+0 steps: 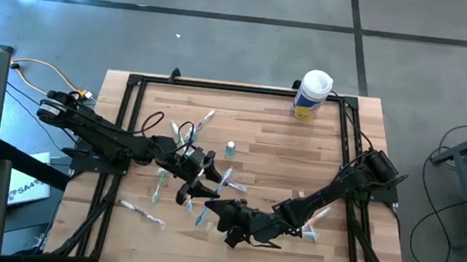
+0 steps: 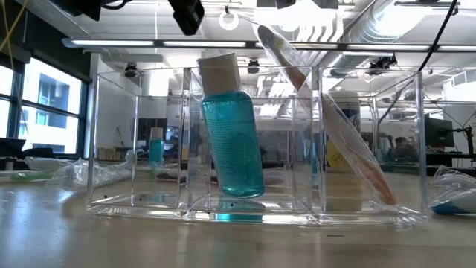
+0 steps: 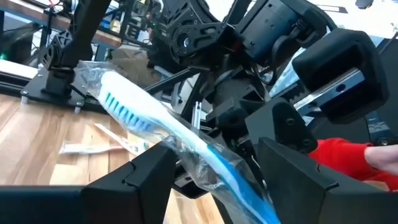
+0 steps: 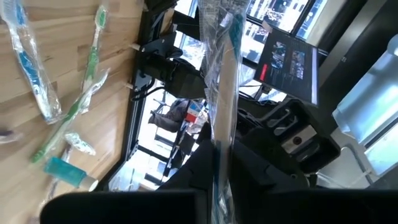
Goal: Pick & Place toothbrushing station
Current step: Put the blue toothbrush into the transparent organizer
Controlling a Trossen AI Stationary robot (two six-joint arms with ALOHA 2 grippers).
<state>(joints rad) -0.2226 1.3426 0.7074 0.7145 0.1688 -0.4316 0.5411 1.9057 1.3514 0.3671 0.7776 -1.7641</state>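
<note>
A blue and white toothbrush in a clear wrapper (image 3: 186, 140) is up in the air between my two grippers, above the middle of the table. My right gripper (image 4: 217, 180) (image 1: 219, 209) is shut on it. My left gripper (image 3: 217, 158) (image 1: 196, 186) faces it, open, one finger on either side of the brush; whether a finger touches the wrapper I cannot tell. In the low view the clear holder (image 2: 372, 149) stands on the table. A teal tube (image 2: 232, 134) leans in its middle compartment and a wrapped toothbrush (image 2: 349, 141) in its right one. My right gripper pinches the wrapped toothbrush (image 4: 220, 146) between its two shut fingers, with wrapper film bunched at the grip. It has the brush by the handle. The brush sticks out past the fingertips toward my left gripper, clear of the table.
More wrapped toothbrushes lie loose on the wood (image 1: 204, 124) (image 1: 160, 184) (image 1: 144, 214) (image 1: 315, 218). A small teal tube (image 1: 230, 149) stands near the middle. The white canister with a yellow label (image 1: 312, 94) is at the far right. A black frame (image 1: 135, 83) borders the table.
</note>
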